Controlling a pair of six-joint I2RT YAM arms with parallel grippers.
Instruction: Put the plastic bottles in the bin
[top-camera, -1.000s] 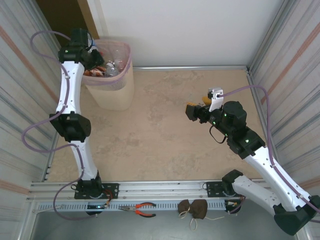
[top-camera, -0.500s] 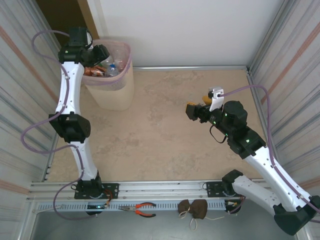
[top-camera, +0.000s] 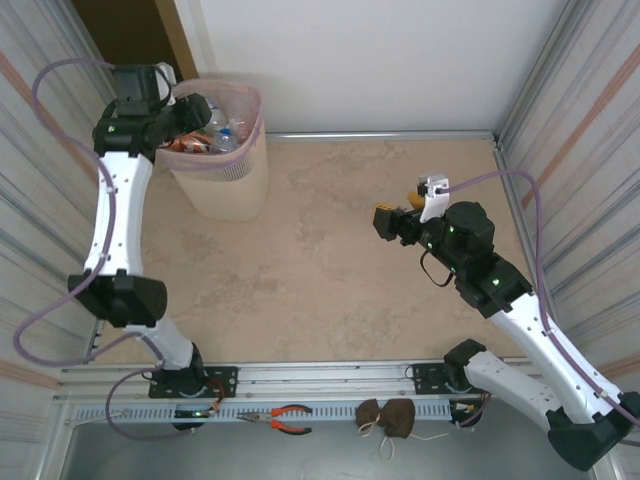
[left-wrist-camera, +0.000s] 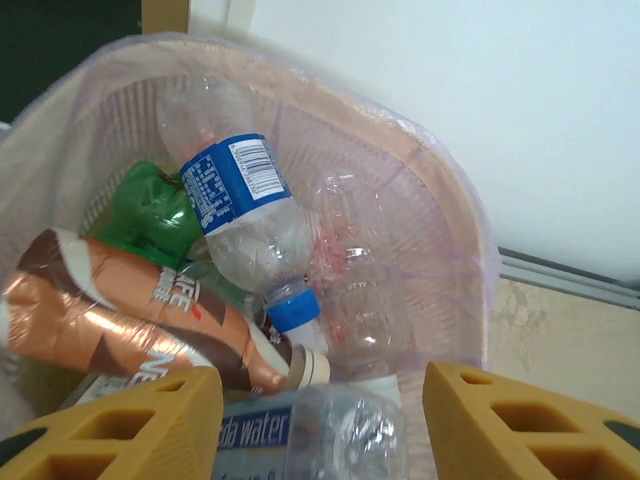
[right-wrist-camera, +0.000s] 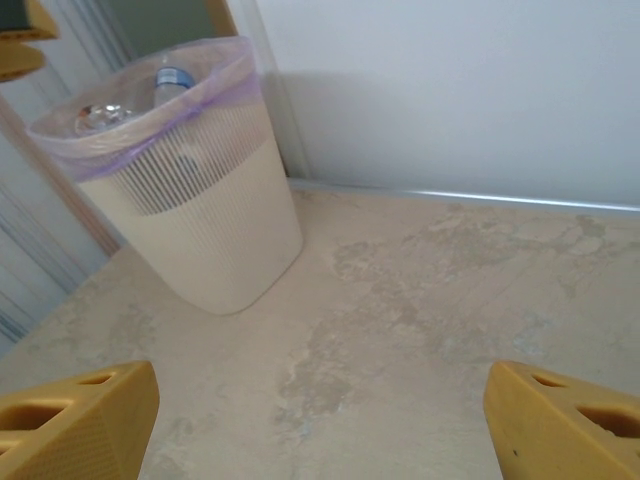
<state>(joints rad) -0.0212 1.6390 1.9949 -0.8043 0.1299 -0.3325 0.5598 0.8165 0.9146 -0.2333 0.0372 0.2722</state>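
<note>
The left tool (left-wrist-camera: 320, 390) hangs over the mouth of the bin (left-wrist-camera: 440, 190), its yellow fingers (left-wrist-camera: 120, 425) parted to a middling gap and gripping nothing; directly beneath it, between the two fingers, a clear bottle with a pale water label (left-wrist-camera: 300, 432) lies on top of the heap; just ahead of the tool a bottle in a brown and copper wrap (left-wrist-camera: 130, 320) lies on its side, its cream cap pointing towards the gap; beyond that a clear bottle with a blue label (left-wrist-camera: 245, 210) slants down, blue cap towards the tool; to its left a green bottle (left-wrist-camera: 150, 205) is wedged against the bin wall, and to its right a crumpled clear bottle (left-wrist-camera: 350, 290) rests against the pink liner; so the plastic bottles I can see are all inside the bin, below the tool.

The right tool (right-wrist-camera: 320, 400) hovers above the bare counter (right-wrist-camera: 400, 330) with its fingers spread wide and nothing between them; the bin stands well ahead of it and off to its left, against the far wall, with a blue cap (right-wrist-camera: 172, 75) peeping over the liner.

From overhead, the left tool (top-camera: 195, 112) sits over the bin's rim at the far left corner, and the right tool (top-camera: 390, 222) is well apart from it across the counter.
</note>
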